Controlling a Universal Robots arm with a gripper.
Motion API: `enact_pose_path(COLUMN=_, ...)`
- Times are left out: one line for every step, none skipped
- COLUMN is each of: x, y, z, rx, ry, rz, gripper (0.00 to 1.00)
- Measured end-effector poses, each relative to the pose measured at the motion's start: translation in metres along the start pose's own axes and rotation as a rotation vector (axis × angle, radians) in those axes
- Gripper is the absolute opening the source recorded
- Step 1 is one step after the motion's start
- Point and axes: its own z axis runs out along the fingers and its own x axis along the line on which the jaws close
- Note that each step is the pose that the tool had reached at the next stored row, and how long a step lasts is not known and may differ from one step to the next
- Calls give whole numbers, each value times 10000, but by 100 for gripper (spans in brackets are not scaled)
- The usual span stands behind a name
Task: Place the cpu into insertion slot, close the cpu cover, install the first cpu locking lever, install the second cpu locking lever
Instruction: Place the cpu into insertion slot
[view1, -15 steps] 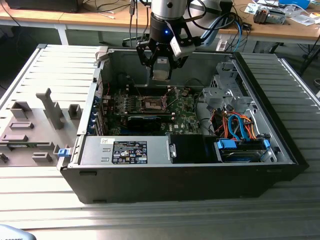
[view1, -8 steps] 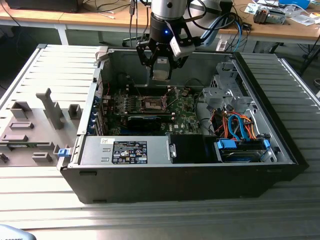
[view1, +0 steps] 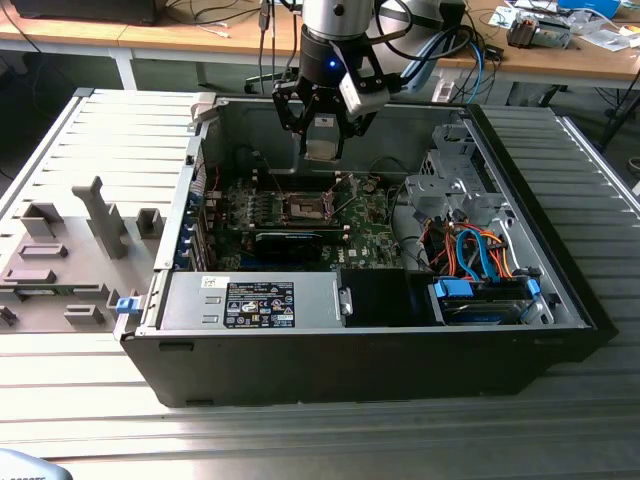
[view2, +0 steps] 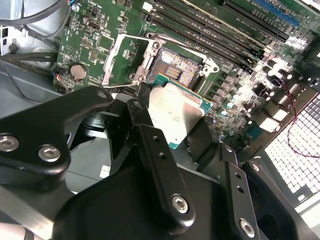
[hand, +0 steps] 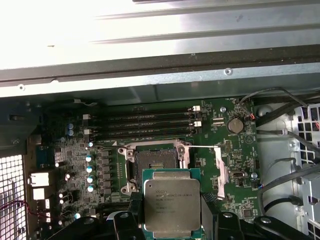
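- Ribbed metal surface (view1: 300, 440) carrying an open computer case (view1: 400, 370), wooden desks (view1: 200, 35) behind.
- Green motherboard (view1: 370, 235) flat on the case floor; long black card (view1: 290, 243) lying on it just beside the socket area.
- Black pincer (view1: 322, 148) above the board, within the case opening, clamped on the cpu (hand: 171, 207) by two opposite edges; silvery face turned toward the first wrist camera.
- Holds the cpu clear of the board, not yet seated; in both wrist views overlaps one edge of the insertion slot (hand: 152, 165).
- Slot bare, dark centre exposed inside its metal rim.
- Silvery cpu cover (view2: 113, 59) standing open at one side of the slot, window plain through its middle in the second wrist view.
- Thin lever rod (hand: 202, 146) lying along the slot's edge nearest the memory slots (hand: 145, 125), in the first wrist view.
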Motion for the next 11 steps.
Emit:
enact_pose_path(x=0, y=0, z=0, rx=0, ry=0, rz=7, gripper=55)
enact_pose_path(x=0, y=0, z=0, rx=0, ry=0, rz=13, gripper=55)
enact_pose_path(x=0, y=0, z=0, rx=0, ry=0, rz=22, gripper=55)
enact_pose_path(x=0, y=0, z=0, rx=0, ry=0, rz=29, gripper=55)
enact_pose_path(x=0, y=0, z=0, rx=-1, ry=-1, rz=36, gripper=55)
enact_pose_path(x=0, y=0, z=0, rx=0, ry=-1, rz=41, gripper=55)
enact_pose_path(x=0, y=0, z=0, rx=-1, ry=-1, rz=48, gripper=55)
enact_pose_path(x=0, y=0, z=0, rx=-1, ry=-1, rz=52, gripper=55)
enact_pose_path(x=0, y=0, z=0, rx=-1, ry=-2, rz=58, gripper=55)
enact_pose_path(x=0, y=0, z=0, rx=-1, ry=-2, rz=63, gripper=55)
enact_pose_path(x=0, y=0, z=0, rx=-1, ry=-2, rz=70, gripper=55)
